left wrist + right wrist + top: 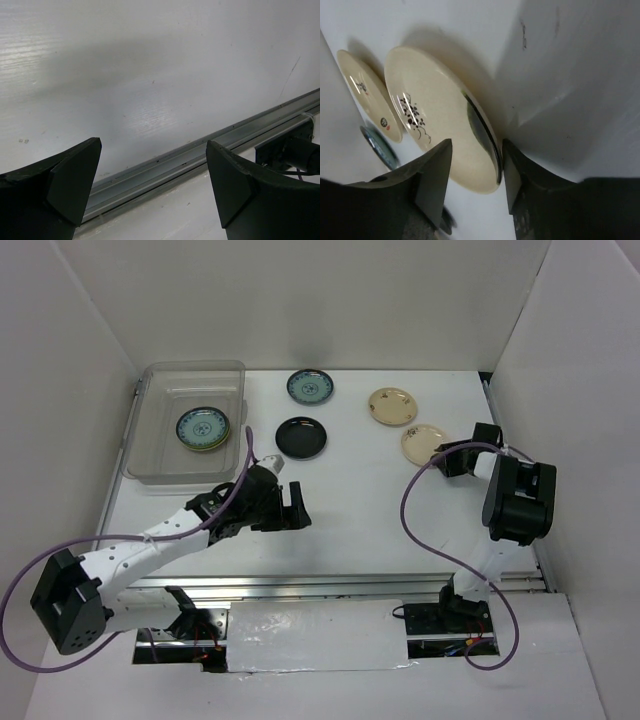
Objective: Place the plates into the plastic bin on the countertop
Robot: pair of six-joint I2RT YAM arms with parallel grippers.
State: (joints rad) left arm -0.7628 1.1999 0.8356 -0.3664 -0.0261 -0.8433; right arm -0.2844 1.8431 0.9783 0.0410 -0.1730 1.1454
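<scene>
**Two plates in the bin, right arm at a cream one**

Far left, the clear plastic bin (140,430) sits at the back-left corner of the counter (350,500). Inside it, a blue-patterned plate (203,426) lies on a lime green plate (224,437), and only the green rim peeks out.

Just below the bin, the left end effector (297,507) hangs over bare counter with its fingers spread wide and nothing between them. Its wrist camera sees white surface and the metal rail (175,160).

On to the middle: the black plate (301,437) lies flat beside the bin, with a second blue-patterned plate (310,387) behind it. Next come two cream plates close together, the far cream plate (392,406) and the near cream plate (424,443).

And there at the near one is the right end effector (445,457). The wrist view shows a finger on either side of the plate's rim, partly apart. Whether they are actually pinching it, I can't tell.
</scene>
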